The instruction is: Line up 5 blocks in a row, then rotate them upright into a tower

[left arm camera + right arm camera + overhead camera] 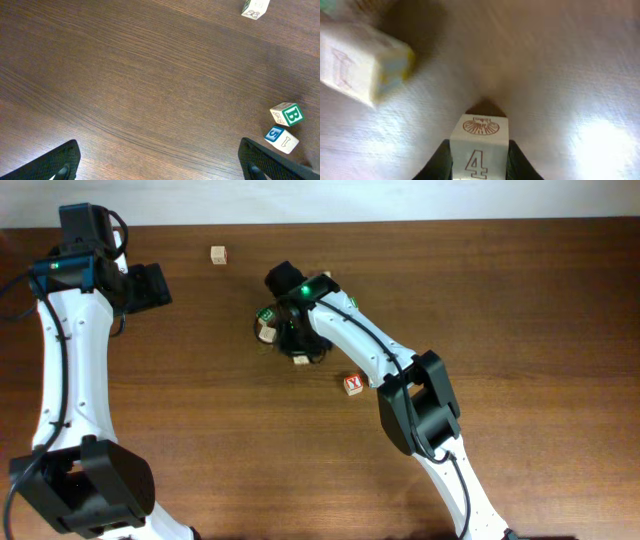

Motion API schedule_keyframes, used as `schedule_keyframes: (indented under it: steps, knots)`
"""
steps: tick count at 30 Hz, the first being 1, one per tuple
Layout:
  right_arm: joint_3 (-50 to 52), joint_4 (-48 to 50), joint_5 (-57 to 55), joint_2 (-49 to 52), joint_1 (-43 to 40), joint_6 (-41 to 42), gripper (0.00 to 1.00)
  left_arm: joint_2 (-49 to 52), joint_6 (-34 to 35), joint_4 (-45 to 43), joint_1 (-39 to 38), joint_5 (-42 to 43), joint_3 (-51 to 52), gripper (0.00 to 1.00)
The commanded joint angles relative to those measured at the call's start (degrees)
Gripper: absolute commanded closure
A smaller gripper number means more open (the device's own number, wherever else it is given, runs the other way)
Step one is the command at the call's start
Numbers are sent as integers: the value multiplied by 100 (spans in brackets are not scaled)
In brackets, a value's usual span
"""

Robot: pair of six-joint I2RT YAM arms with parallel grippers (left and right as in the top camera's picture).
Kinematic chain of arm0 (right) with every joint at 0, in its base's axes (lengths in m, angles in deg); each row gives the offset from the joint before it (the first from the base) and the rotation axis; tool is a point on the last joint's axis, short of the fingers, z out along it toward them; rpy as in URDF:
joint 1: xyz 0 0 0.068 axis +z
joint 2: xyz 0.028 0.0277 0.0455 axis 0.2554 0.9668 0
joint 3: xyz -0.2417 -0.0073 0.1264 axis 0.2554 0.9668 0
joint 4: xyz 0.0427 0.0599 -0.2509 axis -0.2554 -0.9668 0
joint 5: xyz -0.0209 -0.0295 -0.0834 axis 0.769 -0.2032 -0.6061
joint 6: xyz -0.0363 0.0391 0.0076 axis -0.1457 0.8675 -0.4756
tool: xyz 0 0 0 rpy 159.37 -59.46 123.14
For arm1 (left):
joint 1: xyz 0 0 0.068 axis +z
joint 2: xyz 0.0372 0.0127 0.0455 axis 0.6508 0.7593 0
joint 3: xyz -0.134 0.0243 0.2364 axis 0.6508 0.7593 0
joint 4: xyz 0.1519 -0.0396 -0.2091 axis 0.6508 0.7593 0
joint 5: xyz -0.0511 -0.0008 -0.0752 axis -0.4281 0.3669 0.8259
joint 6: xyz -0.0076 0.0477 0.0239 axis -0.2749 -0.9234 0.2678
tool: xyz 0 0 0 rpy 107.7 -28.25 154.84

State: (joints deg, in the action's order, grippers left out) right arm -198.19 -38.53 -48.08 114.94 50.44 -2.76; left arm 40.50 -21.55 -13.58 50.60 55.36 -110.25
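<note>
Gripping the 4 block [479, 150] at the bottom centre of the right wrist view, the right jaws sit clamped on its two sides. A clean turn likely calls for a slight lift, then a spin about the wrist, keeping clear of the blurred block [362, 62] at upper left. The left jaws stand wide apart, holding nothing, near the overhead frame's upper left.
</note>
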Motion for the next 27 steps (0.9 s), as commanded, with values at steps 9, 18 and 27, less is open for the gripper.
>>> schedule_keyframes:
  steps: [9,18,27]
  knots:
    - [-179,-1609,-282,-79,0,-168,82,9,74,-11,28,-63,-109,1]
    - [391,-1620,-378,-79,-2,-212,81,9,74,-11,28,-63,-109,1]
    - [391,-1937,-328,-79,-2,-214,56,9,74,-11,28,-63,-109,1]
